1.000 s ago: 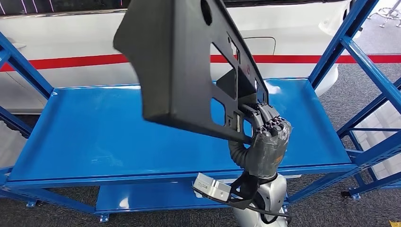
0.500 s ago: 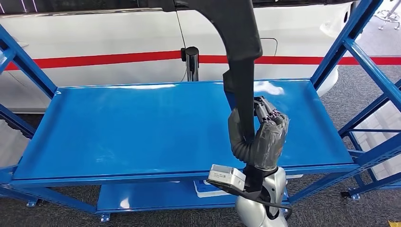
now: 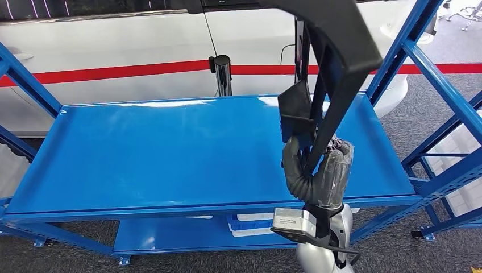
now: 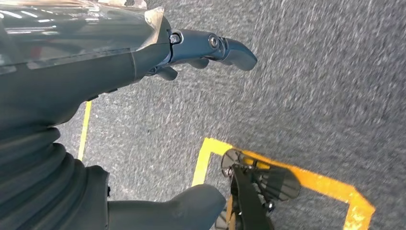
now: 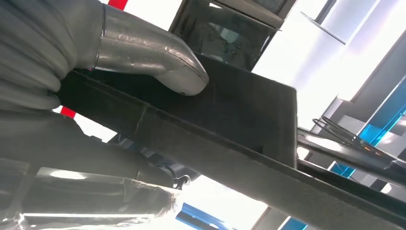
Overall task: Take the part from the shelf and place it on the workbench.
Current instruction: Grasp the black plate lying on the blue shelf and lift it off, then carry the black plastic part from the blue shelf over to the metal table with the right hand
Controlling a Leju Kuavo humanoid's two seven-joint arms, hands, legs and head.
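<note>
The black part [image 3: 332, 51] is up in the air, a big flat plastic panel with cut-outs, standing nearly edge-on to the head view and reaching up past the top of the picture. It's clear of the blue shelf [image 3: 142, 153], hanging over the shelf's right end and not touching the deck. Carrying it is the right hand [image 3: 318, 170], low on the panel, fingers wrapped round a lower bar; in the right wrist view the thick thumb [image 5: 158, 62] presses flat on the panel's dark face. That's a one-handed hold on a long, top-heavy piece, so I'd judge it wants to swing.

The left hand [image 4: 143, 96] hangs down over grey carpet with yellow floor tape [image 4: 287, 177], fingers spread, holding nothing.

The lift looks done, the carry to the workbench is the job now. To do it well: keep the grip firm, turn slowly, and mind the blue upright post [image 3: 406, 48] close by on the right, the likeliest snag. Behind the shelf sits a white car behind a red barrier belt.
</note>
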